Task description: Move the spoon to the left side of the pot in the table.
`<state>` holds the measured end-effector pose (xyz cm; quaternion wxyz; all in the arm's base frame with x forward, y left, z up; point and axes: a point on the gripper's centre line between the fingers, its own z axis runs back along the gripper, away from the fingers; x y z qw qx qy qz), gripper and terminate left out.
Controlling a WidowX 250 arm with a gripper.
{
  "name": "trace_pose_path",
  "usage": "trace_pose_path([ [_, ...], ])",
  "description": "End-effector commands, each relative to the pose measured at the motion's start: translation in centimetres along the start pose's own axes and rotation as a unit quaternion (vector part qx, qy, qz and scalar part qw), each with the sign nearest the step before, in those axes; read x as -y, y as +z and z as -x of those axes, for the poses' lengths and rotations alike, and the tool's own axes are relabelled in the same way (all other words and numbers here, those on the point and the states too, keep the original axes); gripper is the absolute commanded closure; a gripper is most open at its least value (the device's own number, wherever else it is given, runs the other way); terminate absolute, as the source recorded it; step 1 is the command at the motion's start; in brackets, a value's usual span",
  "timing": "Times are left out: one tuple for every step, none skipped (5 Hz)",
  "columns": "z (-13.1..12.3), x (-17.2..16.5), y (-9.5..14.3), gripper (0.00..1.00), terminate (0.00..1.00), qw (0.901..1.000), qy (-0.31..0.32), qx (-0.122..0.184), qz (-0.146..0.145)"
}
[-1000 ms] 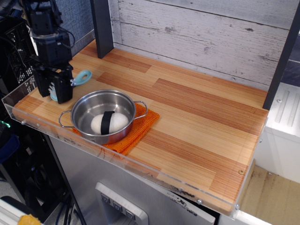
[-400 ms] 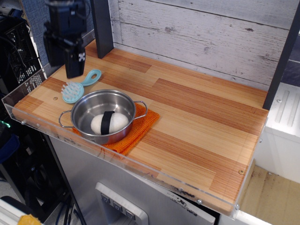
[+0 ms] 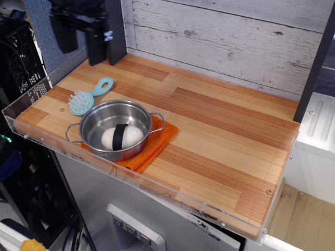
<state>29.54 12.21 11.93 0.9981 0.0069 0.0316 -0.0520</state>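
Beside the shiny steel pot (image 3: 116, 129), on its left, your light-blue bumpy plastic spoon (image 3: 90, 96) lies free on the wooden plank table (image 3: 220, 136); the black gripper (image 3: 78, 39) hangs above with fingers apart, holding nothing.

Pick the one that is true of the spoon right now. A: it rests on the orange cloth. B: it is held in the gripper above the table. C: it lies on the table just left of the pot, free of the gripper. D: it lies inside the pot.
C: the spoon lies flat on the table beside the pot, while the gripper hangs open above, holding nothing.
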Motion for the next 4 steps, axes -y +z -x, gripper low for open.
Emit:
trace_pose_path([
  [-0.2,2.4,3.0,0.0,0.0,0.9981,0.019,0.057,0.015],
  [-0.9,3.1,4.0,0.0,0.0,0.9968,-0.015,0.079,-0.009],
  [-1.3,3.7,5.3,0.0,0.0,0.9946,-0.028,0.096,-0.029],
  [-1.2,4.1,6.2,0.0,1.0,0.9924,-0.028,0.109,-0.049],
])
